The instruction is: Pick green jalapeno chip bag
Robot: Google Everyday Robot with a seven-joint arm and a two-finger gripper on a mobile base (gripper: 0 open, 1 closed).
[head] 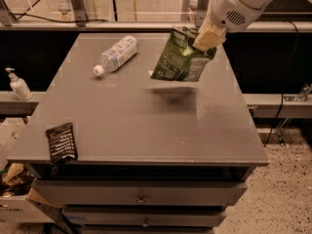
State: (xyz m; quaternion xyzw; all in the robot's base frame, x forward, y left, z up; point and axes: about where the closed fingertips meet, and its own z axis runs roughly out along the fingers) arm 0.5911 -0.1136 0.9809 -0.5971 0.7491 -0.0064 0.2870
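Green and glossy, the green jalapeno chip bag (176,60) is hanging in the air, pinched at its upper right corner by the gripper (204,39). The pale fingers (210,35) are clamped tight on the crinkly top edge, so it's a firm grasp, and the rest of the bag dangles down and to the left of them at a tilt. The bag is clear of the grey table (146,126), and you can see its blurry shadow (171,92) on the surface just below it. The gripper itself sits over the far right part of the tabletop, with the chunky white arm (243,1) running up and out of the top right corner. Off to the gripper's left as the camera sees it, at about the same depth, a clear water bottle (116,55) lies on its side with its white cap pointing toward the near left. Way down and left of the gripper, by the near left corner of the table, a small black packet (62,143) with white print lies flat. Further left, off the table, a pump bottle (18,85) stands on a ledge. Drawers (141,194) run under the tabletop.
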